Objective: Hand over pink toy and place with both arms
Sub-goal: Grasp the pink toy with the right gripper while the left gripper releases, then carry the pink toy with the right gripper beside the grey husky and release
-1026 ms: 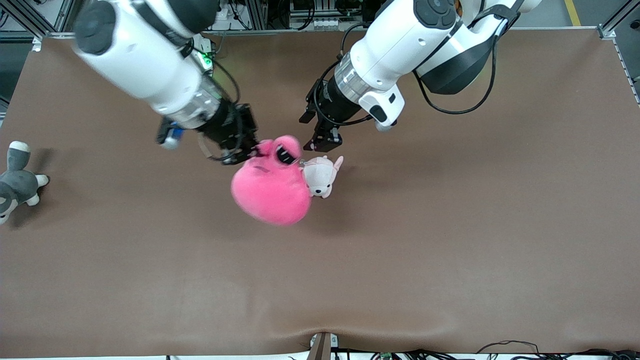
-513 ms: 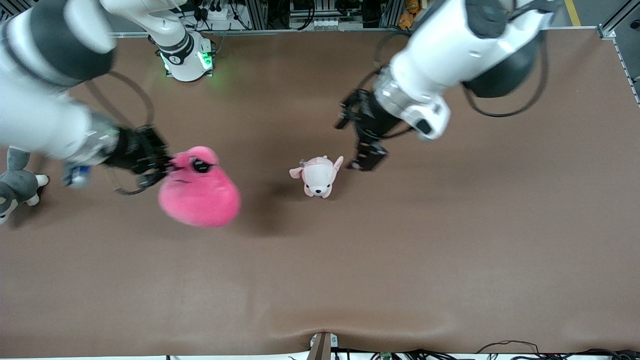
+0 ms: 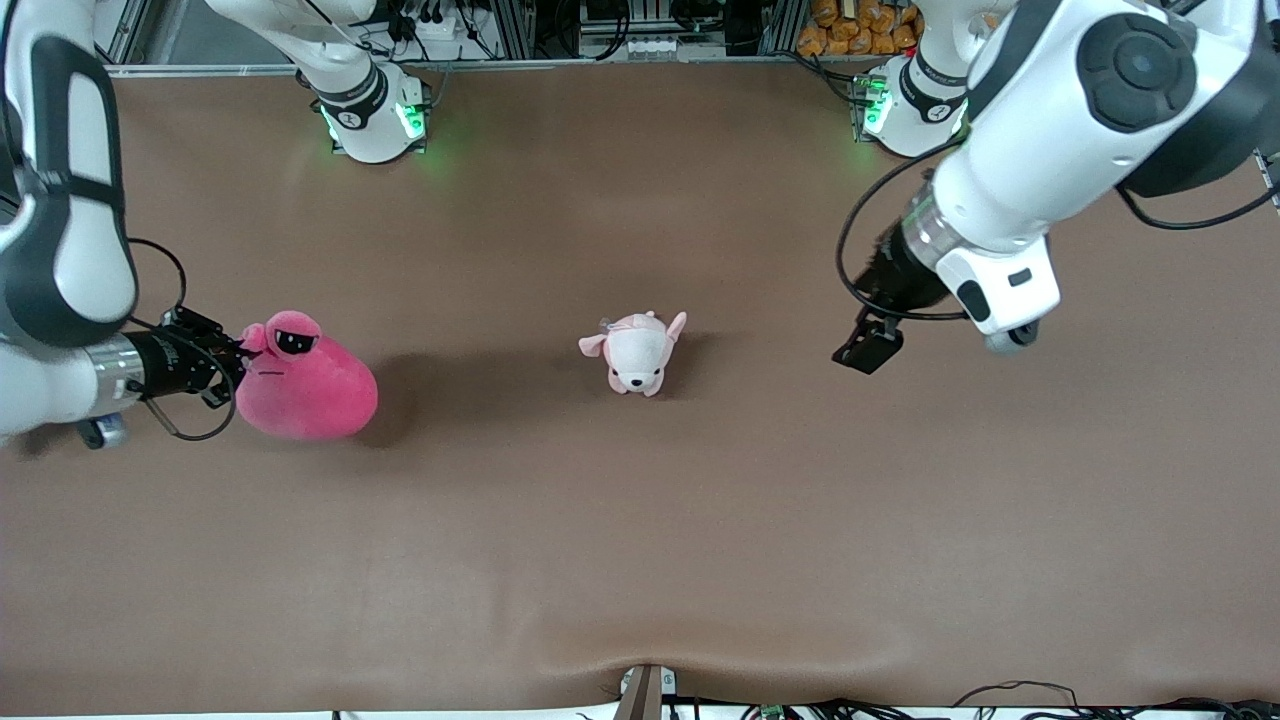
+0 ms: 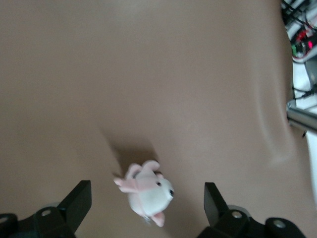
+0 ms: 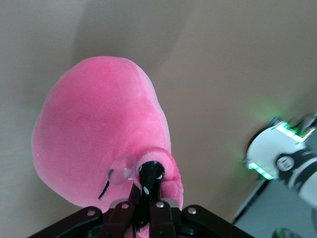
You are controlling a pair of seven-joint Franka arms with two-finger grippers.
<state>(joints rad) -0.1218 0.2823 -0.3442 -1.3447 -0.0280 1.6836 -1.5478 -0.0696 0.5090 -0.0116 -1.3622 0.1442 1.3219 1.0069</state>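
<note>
A: Pink toy point(image 3: 305, 385)?
B: Toward the right arm's end from the puppy plush point(image 3: 636, 352), right gripper point(image 3: 232, 362) clenched on a stalk bump.
A: Left gripper point(image 3: 868, 350)?
B: Released, holding nothing, over bare table point(image 3: 700, 520) toward the left arm's end from the puppy.

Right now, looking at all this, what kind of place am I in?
Most likely a robotics lab. Two white arms work over a brown table; the right hand grips a pink toy, the left hand hangs open near a small puppy plush, and metal framing with cables lines the edge.
</note>
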